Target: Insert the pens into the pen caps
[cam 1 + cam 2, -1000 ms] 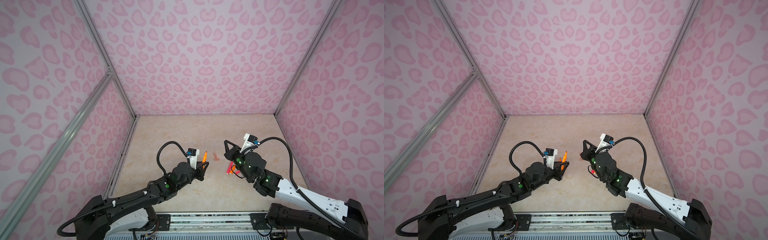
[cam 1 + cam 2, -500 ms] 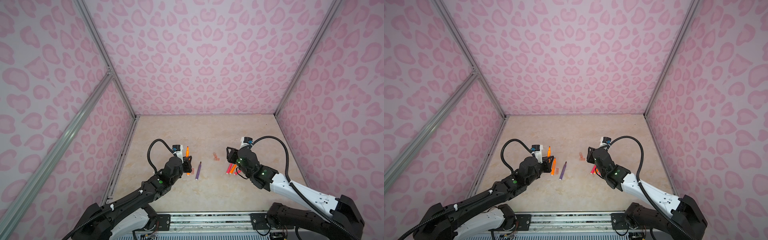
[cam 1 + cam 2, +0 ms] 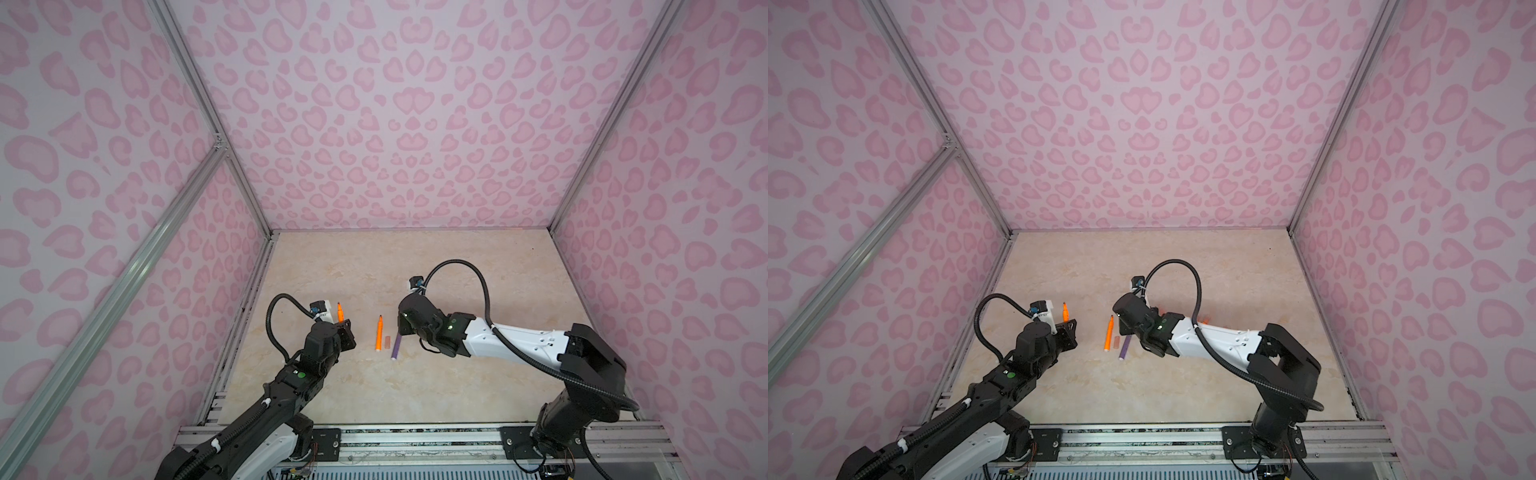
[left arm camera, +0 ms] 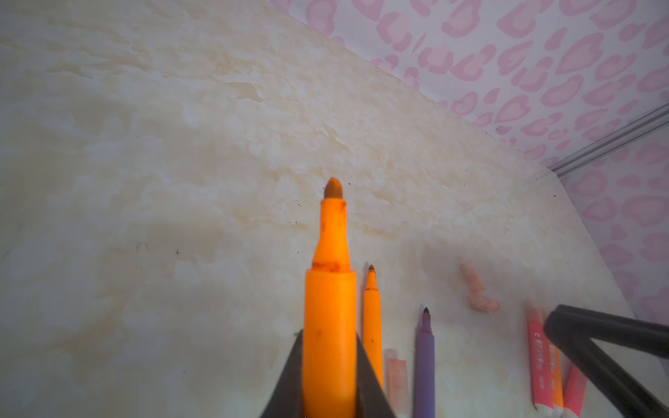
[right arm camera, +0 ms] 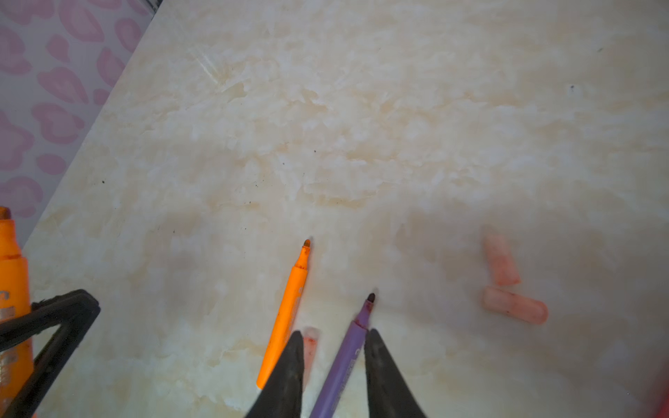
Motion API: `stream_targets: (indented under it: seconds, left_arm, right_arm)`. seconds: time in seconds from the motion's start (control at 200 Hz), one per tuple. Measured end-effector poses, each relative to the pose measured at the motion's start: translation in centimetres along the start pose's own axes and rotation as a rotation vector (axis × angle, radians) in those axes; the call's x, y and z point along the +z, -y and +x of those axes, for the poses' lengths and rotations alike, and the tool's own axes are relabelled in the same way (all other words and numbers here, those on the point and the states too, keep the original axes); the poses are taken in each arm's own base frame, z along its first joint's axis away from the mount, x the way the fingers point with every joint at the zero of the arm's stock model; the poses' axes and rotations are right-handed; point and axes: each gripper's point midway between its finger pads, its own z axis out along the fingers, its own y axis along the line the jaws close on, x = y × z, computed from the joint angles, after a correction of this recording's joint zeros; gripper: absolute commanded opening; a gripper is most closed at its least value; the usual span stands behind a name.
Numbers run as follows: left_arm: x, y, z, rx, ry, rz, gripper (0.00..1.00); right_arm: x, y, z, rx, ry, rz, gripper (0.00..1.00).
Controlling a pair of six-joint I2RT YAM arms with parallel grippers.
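My left gripper (image 3: 345,329) is shut on an orange pen (image 4: 329,318), which it holds above the table with the dark tip up; this held orange pen (image 3: 340,312) also shows in both top views. Side by side mid-table lie a second orange pen (image 3: 379,332), one pale pen cap (image 3: 387,343) and a purple pen (image 3: 396,348). My right gripper (image 5: 335,332) is still well above them, jaws part open, coming over the purple pen (image 5: 344,365). That cap (image 5: 310,345) lies just beside the purple pen. Two more pen caps (image 5: 501,264) (image 5: 514,309) lie further off.
Capped pink and orange pens (image 4: 541,365) lie in a bunch beyond the right gripper, mostly hidden under the right arm (image 3: 498,343) in both top views. Pink patterned walls (image 3: 395,124) enclose the marble table (image 3: 415,266) on three sides.
The right gripper has swung left from the bunch of pink pens to the purple pen. The left gripper has drawn back to the left, still holding its orange pen.
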Motion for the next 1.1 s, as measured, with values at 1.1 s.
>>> stream_targets:
  seconds: [1.1]
  left_arm:
    - [-1.5,-0.1,0.0,-0.014,0.015,0.040,0.03]
  right_arm:
    - [6.1,-2.1,9.1,-0.199,-0.231,0.112,0.30]
